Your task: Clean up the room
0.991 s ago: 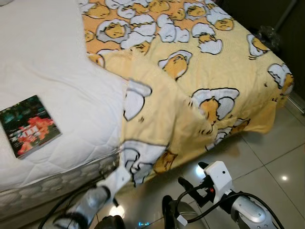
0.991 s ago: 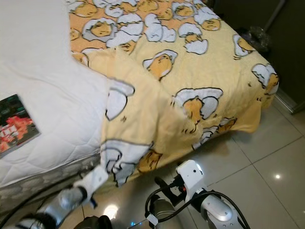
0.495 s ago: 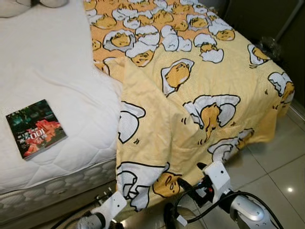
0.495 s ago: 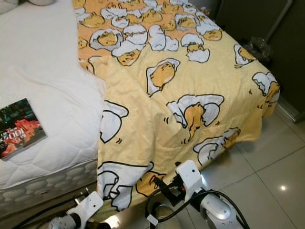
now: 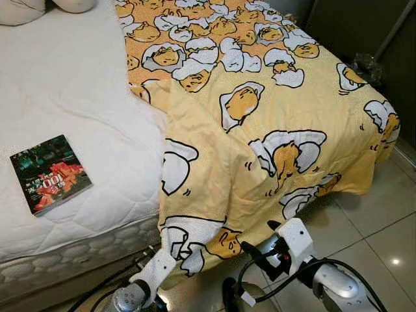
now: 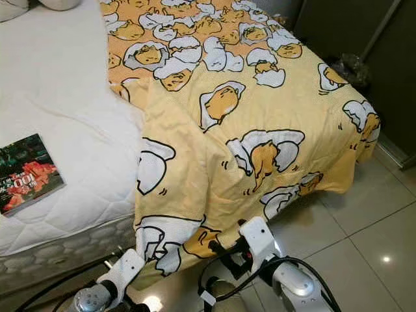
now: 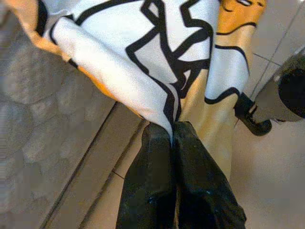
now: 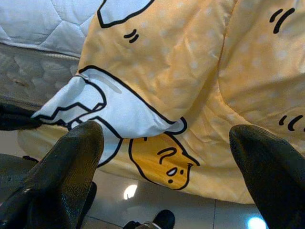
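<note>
A yellow blanket (image 5: 260, 97) printed with egg cartoons covers the right part of the bed and hangs over its near edge. My left gripper (image 7: 171, 136) is shut on the blanket's hanging lower corner (image 5: 182, 244), low by the mattress side. My right gripper (image 8: 167, 143) is open just in front of the hanging blanket, its two black fingers (image 8: 71, 157) wide apart with nothing between them. In the left eye view the right gripper (image 5: 260, 239) sits near the floor below the blanket's hem.
The white quilted mattress (image 5: 71, 91) is bare on the left, with a book (image 5: 51, 174) lying flat near its edge. Pillows (image 5: 71, 4) lie at the far end. Glossy floor tiles (image 5: 383, 214) lie to the right, with dark furniture (image 5: 357, 26) beyond.
The blanket corner that stood bunched up over the mattress edge has shifted a little with my left gripper and hangs flat over the bed's side. The right gripper has hardly moved.
</note>
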